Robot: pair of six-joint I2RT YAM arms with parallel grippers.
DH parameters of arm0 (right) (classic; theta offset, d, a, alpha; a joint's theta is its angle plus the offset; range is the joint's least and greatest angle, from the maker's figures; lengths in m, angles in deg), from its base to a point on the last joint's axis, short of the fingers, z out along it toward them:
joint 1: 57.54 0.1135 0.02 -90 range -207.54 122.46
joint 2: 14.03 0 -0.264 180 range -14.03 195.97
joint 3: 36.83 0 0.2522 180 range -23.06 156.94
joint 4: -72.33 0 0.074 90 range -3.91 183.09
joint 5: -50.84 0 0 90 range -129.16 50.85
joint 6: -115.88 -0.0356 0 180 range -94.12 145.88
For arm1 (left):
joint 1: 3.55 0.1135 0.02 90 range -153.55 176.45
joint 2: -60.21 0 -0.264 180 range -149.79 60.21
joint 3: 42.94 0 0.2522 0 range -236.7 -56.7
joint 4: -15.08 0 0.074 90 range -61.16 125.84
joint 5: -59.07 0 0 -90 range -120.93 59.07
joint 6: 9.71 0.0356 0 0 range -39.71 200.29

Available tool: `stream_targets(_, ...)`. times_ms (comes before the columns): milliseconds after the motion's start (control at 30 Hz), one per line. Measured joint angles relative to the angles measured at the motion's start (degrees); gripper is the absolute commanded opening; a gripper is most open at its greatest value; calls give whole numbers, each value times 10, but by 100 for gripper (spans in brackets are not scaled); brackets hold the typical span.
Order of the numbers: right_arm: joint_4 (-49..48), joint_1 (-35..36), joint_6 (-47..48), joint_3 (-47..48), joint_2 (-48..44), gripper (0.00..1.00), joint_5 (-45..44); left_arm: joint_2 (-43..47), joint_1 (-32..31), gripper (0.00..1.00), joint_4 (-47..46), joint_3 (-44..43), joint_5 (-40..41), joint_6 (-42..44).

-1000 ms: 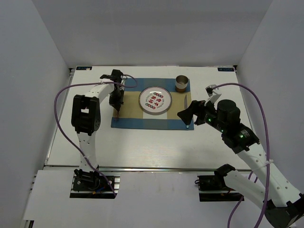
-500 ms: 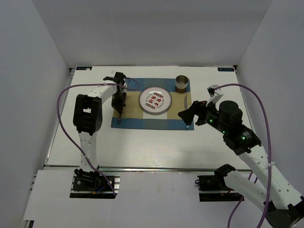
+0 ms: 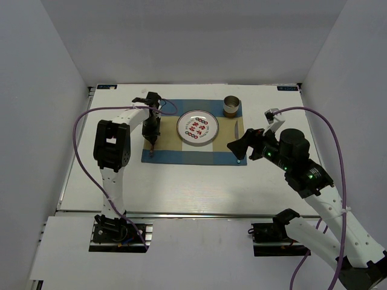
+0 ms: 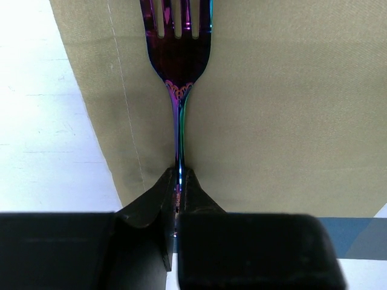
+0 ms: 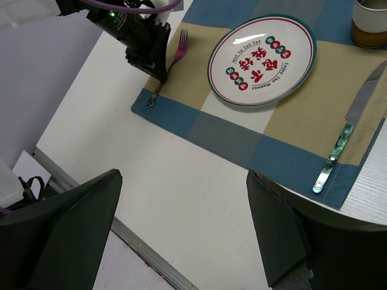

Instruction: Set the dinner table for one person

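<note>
Iridescent purple fork (image 4: pixel 177 72) is pinched mid-handle by the left gripper (image 4: pixel 180 199), lying on the checked placemat (image 4: pixel 272 121) left of the plate (image 5: pixel 262 59) on the dinner table (image 3: pixel 181 181); tines point straight away from the jaws. Right gripper (image 5: pixel 181 223) is spread, well apart by the knife (image 5: pixel 357 115).

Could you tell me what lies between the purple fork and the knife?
A round white plate with red lettering, on the checked placemat; right wrist view.
</note>
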Motion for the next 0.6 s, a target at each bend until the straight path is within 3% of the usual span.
stream_targets(200,0,0,0,0,0,89,0,0,0,18,0,0,5,0)
stream_targets(600,0,0,0,0,0,89,0,2,0,37,3,2,11,0)
